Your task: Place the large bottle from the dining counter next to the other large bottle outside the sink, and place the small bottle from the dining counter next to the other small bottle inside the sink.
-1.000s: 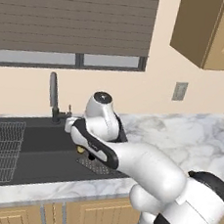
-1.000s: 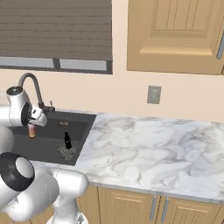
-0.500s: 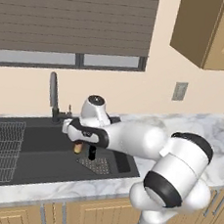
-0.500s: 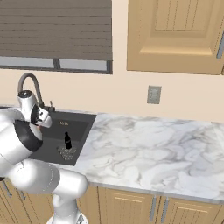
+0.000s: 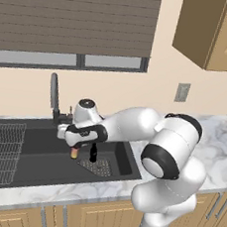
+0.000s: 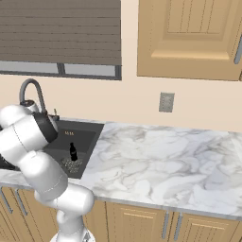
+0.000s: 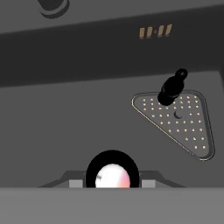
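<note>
Hanging low inside the sink (image 5: 34,169), gripper (image 5: 74,150) is clamped on the small bottle (image 5: 74,153). Wire rack (image 5: 1,152) sits far left w/ bare floor between. Other small bottle (image 5: 94,153) stands just right, on the drain plate (image 5: 99,167), close to the right wall.

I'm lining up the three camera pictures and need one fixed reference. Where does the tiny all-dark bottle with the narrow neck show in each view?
Left base view: tiny all-dark bottle in the dark sink basin, centre-left, beside the gripper.
Right base view: left of centre, in the sink.
Hand view: upper right.
Shared landmark: the perforated triangular drain plate it stands on.
</note>
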Robot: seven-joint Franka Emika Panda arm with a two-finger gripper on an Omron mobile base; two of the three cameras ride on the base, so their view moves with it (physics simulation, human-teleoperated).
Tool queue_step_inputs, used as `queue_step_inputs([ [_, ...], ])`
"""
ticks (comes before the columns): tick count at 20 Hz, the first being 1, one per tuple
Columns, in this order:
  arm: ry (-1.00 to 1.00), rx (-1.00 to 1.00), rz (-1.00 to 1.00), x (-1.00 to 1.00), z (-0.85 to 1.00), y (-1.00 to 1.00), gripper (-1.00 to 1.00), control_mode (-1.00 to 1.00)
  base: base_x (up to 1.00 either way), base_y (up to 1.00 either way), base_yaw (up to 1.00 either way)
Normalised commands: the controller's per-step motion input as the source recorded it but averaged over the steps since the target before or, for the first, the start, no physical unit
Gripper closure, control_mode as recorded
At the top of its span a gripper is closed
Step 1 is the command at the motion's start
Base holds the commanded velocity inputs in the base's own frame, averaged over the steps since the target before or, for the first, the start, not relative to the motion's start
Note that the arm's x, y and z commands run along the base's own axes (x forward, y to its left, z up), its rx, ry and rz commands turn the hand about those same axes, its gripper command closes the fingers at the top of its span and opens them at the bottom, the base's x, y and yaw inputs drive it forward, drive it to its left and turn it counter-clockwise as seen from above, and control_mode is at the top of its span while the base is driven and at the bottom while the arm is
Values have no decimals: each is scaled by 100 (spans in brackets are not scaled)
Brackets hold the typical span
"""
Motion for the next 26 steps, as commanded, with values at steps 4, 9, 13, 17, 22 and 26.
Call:
queue_step_inputs([
  [4, 0, -1, 0, 30, -42, 4, 100, -100, 0, 0, 0],
  [9, 2, 0, 0, 35, -55, 0, 100, -100, 0, 0, 0],
  [13, 1, 0, 0, 18, -44, 0, 100, -100, 0, 0, 0],
  [17, 0, 0, 0, 4, -28, 0, 100, -100, 0, 0, 0],
  [22, 0, -2, 0, 0, -24, 0, 100, -100, 0, 0, 0],
  [26, 0, -4, 0, 0, -27, 0, 100, -100, 0, 0, 0],
])
